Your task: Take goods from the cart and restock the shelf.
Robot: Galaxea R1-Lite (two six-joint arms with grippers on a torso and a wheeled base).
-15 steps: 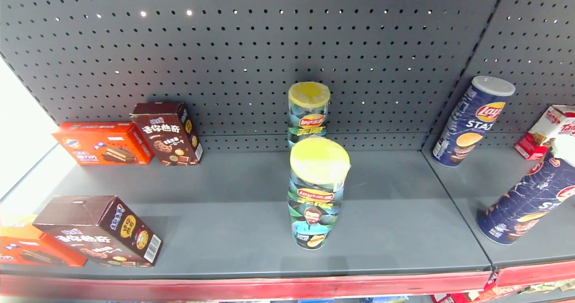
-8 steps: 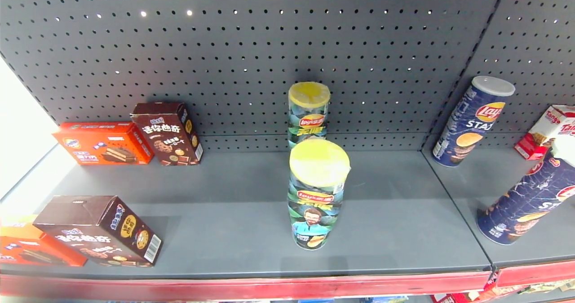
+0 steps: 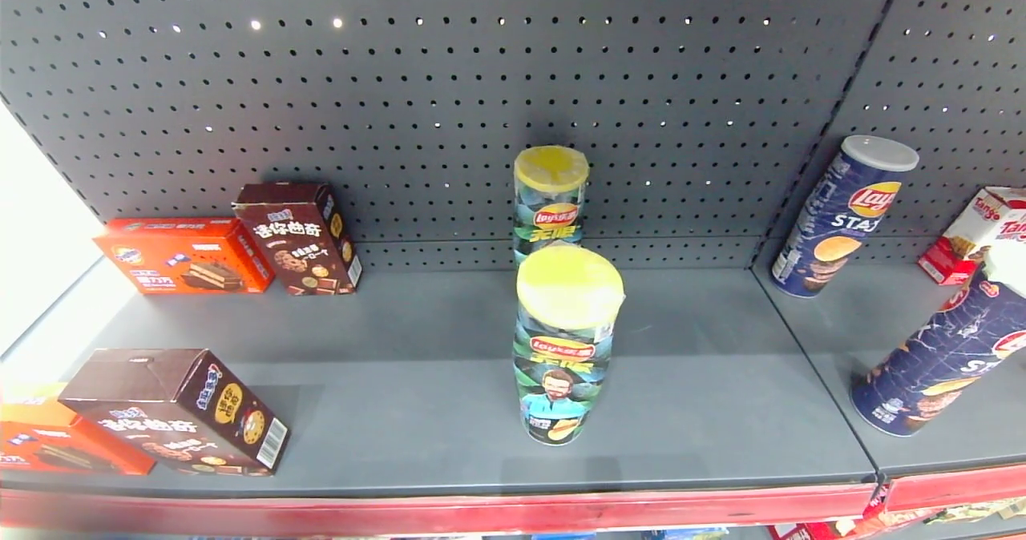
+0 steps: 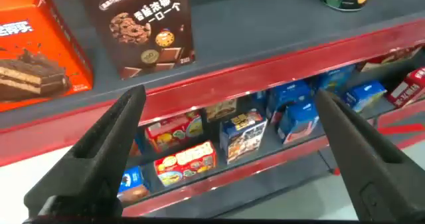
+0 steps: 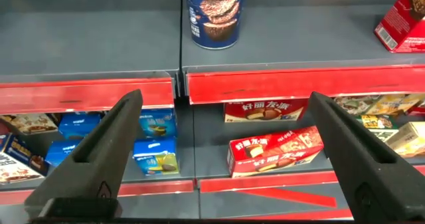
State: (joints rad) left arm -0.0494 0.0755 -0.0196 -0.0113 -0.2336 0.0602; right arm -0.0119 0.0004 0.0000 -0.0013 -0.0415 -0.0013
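Note:
The grey shelf carries two yellow-lidded chip cans, one at the front and one behind it by the pegboard. Brown cookie boxes and orange boxes stand at its left. My left gripper is open and holds nothing, in front of the red shelf edge below a brown cookie box. My right gripper is open and bare too, in front of the shelf edge under a blue chip can.
Two blue chip cans and a red-and-white box occupy the right bay. Boxed goods fill the lower shelf. Bare shelf lies either side of the yellow-lidded cans.

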